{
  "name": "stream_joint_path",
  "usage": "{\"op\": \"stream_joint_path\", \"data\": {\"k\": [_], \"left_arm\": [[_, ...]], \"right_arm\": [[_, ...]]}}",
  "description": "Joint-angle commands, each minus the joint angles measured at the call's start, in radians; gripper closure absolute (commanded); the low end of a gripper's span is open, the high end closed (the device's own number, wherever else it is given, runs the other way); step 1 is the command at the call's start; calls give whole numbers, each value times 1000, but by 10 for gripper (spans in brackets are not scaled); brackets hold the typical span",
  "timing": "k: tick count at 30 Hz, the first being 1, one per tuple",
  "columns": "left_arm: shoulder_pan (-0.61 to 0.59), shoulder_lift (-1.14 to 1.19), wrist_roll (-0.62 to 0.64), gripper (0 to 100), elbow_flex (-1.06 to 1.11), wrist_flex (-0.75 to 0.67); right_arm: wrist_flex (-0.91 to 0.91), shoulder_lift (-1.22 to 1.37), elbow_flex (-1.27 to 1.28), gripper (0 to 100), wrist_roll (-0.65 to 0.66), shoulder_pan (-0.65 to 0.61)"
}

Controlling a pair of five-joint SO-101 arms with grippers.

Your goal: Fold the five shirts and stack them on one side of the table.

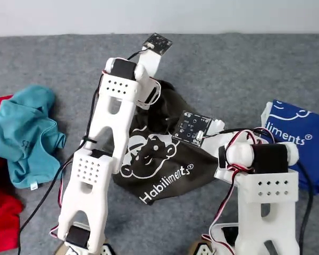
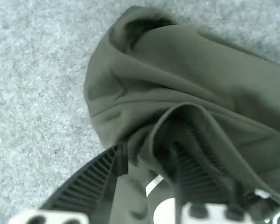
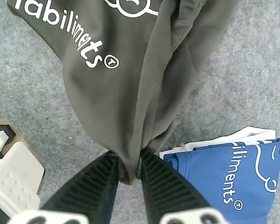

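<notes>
The dark shirt (image 1: 165,159) lies crumpled in the middle of the grey bench (image 1: 228,69), and both arms are on it. It carries a white bear drawing (image 1: 149,151) with a curved line of white lettering (image 1: 167,183) under it. In the right wrist view that lettering (image 3: 79,32) ends in a small circled mark.

The left claw (image 2: 147,154) is at the dark shirt's far edge. Its 2 ribbed fingers stand a little apart, with a thick fold of the dark shirt (image 2: 186,70) bunched between them and draped over 1 finger. The right claw (image 3: 129,161) is at the dark shirt's edge on the right arm's side. Its fingers are nearly together and pinch a gathered edge of the cloth (image 3: 130,70), which hangs in long folds from the pinch.

The blue shirt (image 1: 297,133) lies folded just beside the dark shirt on the right arm's side, with white lettering and a looping white line on it. In the right wrist view the blue shirt (image 3: 224,172) sits close to the pinched edge.

Well apart from the dark shirt, on the left arm's side, a teal shirt (image 1: 26,133) lies rumpled on top of a red shirt (image 1: 0,212). A small white tag (image 1: 33,186) shows at its near hem, and any print on it is too small to tell.

Grey bench surface shows beyond the dark shirt's far edge, and in a strip between the dark shirt and the teal shirt.
</notes>
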Motion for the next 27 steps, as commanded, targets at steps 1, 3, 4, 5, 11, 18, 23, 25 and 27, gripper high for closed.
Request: {"op": "stream_joint_path", "data": {"k": [1,3,4,5,11,18,23,25,27], "left_arm": [[8,-29,-14,951,-47,29],[-2,-63,-63,990,-38,29],[-18,-84,-75,987,-38,31],[-40,-114,-72,987,-44,31],[-178,-394,-72,987,-45,29],[-328,-703,-74,987,-45,-51],[-405,-884,-75,987,-45,-264],[-414,-936,-75,987,-42,-351],[-417,-974,-75,987,-42,-419]], "right_arm": [[31,-22,-14,988,11,19],[15,-22,-15,988,12,47],[-5,-22,-18,988,12,65],[-21,-22,-32,988,12,87],[-173,-13,-164,988,11,183],[-455,-16,-269,988,9,236],[-647,-22,-272,988,9,282],[-717,-22,-272,988,9,292],[-785,-22,-272,988,9,295]]}}
